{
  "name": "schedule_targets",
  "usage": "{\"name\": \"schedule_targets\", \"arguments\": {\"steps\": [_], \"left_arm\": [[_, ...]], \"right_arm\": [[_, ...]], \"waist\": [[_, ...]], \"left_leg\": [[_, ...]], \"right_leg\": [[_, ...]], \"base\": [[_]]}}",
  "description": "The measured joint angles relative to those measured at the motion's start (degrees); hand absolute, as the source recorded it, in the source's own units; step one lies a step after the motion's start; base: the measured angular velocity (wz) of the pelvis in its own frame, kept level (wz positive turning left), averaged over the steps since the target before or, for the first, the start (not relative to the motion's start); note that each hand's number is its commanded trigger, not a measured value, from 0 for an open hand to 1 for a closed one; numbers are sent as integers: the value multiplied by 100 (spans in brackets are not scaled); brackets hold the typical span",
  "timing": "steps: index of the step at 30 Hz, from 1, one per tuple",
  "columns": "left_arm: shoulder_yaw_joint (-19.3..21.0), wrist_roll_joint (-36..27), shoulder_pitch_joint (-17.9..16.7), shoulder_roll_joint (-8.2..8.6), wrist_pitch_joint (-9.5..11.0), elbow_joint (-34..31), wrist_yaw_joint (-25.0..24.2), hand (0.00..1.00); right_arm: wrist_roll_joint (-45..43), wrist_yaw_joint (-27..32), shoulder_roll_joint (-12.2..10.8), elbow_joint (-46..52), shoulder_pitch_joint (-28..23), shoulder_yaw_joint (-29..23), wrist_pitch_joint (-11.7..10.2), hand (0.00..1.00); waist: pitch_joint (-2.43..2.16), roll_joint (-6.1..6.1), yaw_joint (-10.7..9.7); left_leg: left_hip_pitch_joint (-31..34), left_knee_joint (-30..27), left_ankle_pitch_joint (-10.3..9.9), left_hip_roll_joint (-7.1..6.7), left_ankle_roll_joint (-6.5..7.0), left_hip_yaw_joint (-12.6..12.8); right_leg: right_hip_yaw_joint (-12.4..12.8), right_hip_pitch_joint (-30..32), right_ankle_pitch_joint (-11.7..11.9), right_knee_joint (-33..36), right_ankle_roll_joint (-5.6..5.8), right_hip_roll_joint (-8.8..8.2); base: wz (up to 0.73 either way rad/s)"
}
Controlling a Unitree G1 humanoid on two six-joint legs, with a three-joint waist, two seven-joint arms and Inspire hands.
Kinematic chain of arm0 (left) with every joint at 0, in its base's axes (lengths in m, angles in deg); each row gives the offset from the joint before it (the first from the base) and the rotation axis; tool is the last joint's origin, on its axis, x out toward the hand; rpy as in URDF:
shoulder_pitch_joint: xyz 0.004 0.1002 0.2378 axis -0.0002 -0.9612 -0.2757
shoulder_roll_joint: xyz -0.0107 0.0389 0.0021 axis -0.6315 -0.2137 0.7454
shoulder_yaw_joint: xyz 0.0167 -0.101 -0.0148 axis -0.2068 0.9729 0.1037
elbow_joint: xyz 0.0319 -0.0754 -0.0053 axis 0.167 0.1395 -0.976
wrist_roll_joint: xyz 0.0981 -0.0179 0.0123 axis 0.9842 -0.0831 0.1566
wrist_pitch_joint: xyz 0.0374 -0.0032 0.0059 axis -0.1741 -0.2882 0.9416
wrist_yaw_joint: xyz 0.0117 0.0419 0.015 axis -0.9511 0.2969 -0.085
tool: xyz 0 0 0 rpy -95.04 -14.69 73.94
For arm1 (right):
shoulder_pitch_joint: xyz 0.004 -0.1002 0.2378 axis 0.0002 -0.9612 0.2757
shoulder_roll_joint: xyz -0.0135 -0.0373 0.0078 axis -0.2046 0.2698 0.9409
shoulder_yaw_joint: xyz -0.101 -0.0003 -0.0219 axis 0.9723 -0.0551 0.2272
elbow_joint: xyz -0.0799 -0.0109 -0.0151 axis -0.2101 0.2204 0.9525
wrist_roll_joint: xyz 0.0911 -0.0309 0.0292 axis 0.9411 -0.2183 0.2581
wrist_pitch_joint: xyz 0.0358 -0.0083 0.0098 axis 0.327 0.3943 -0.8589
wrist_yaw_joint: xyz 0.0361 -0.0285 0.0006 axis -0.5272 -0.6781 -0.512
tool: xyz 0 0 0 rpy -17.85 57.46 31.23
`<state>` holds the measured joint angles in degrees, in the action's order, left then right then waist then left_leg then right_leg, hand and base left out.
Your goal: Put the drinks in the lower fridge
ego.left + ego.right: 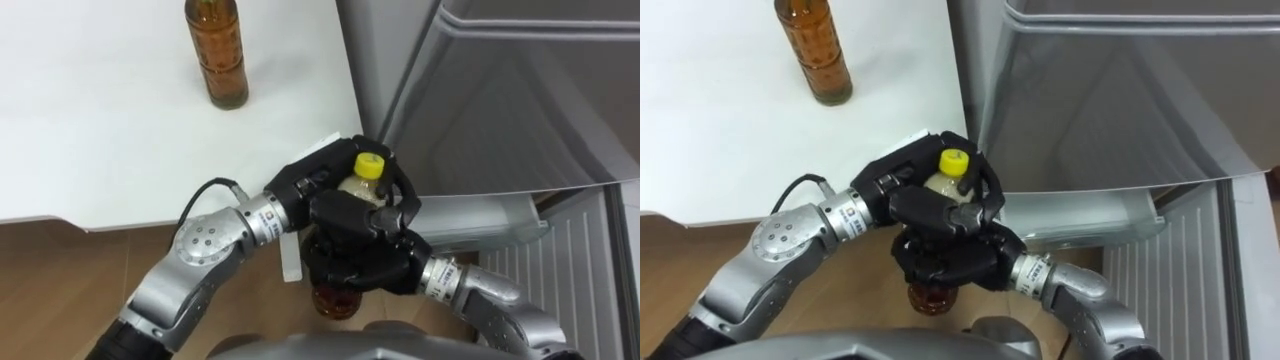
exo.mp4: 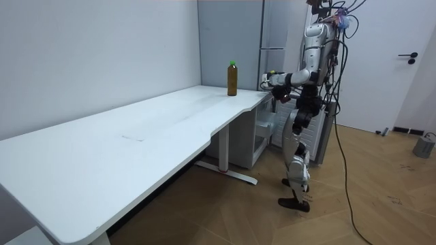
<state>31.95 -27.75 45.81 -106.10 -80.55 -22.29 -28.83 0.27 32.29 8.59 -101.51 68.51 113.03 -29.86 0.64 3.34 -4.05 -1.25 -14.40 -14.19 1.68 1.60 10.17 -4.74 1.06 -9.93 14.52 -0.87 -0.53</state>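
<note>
White table (image 1: 100, 150) across the upper left, silver fridge (image 1: 500, 100) just beside its corner, lower door (image 1: 480, 215) seemingly swung open at lower right. On the table, near that corner: one amber bottle (image 1: 220, 60), upright, untouched, well apart from both hands. Below the table edge, close before the chest: yellow-capped bottle (image 1: 362, 186), upright, gripped two-handed. Left hand (image 1: 310, 190) reaching in from the left, fingers curled round the neck and shoulder just under the cap. Right hand (image 1: 365, 265) coming up from lower right, fingers wrapped round the middle, amber base poking out beneath. Probably doubled up for steadiness, or for passing the bottle to the hand nearer the fridge; cannot tell which. Both forearms bent inward, wrists meeting at the bottle. From the room view: standing upright at the table's end, facing the fridge, elbows tucked, hands held forward
</note>
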Motion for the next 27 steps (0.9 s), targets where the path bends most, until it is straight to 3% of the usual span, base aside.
{"name": "schedule_targets", "arguments": {"steps": [4, 8, 13, 18, 25, 27], "left_arm": [[-11, -10, 178, 21, 55, -32, 33, 0], [12, -174, 312, 64, 302, -179, 27, 0], [163, -276, 315, 68, 331, -684, 9, 0], [165, -1451, 472, 58, 671, -1445, -163, 0], [341, -2177, 477, 53, 683, -1798, -263, 0], [532, -2366, 484, 52, 685, -1949, -319, 0]], "right_arm": [[77, -5, 31, -72, 0, 63, 58, 100], [73, -15, 42, -82, -1, 165, 102, 100], [52, -11, 59, -32, -1, 149, 163, 100], [-237, 1, 93, -32, -1, 151, 269, 100], [-539, 104, 198, -11, -280, -16, 347, 100], [-559, 108, 248, 27, -312, -111, 380, 100]], "waist": [[8, -13, 39], [37, -60, 113], [39, -79, 110], [32, -94, 155], [13, -189, 307], [-11, -228, 321]], "left_leg": [[11, -11, 0, 0, 0, 1], [9, -3, -2, -1, 0, -1], [70, -31, -4, 0, 1, -45], [20, -32, -4, -3, 1, -73], [-43, -22, -5, -8, 1, -88], [-48, -30, -4, -7, 1, -95]], "right_leg": [[-1, -4, 1, -17, 0, -3], [-4, -29, 3, -67, 3, -1], [-46, 4, 3, -72, 3, -5], [-69, -54, 3, -73, 3, -13], [-71, -123, 3, -83, 3, -12], [-68, -128, 3, -74, 3, -12]], "base": [[0], [0], [4], [2], [0], [0]]}}
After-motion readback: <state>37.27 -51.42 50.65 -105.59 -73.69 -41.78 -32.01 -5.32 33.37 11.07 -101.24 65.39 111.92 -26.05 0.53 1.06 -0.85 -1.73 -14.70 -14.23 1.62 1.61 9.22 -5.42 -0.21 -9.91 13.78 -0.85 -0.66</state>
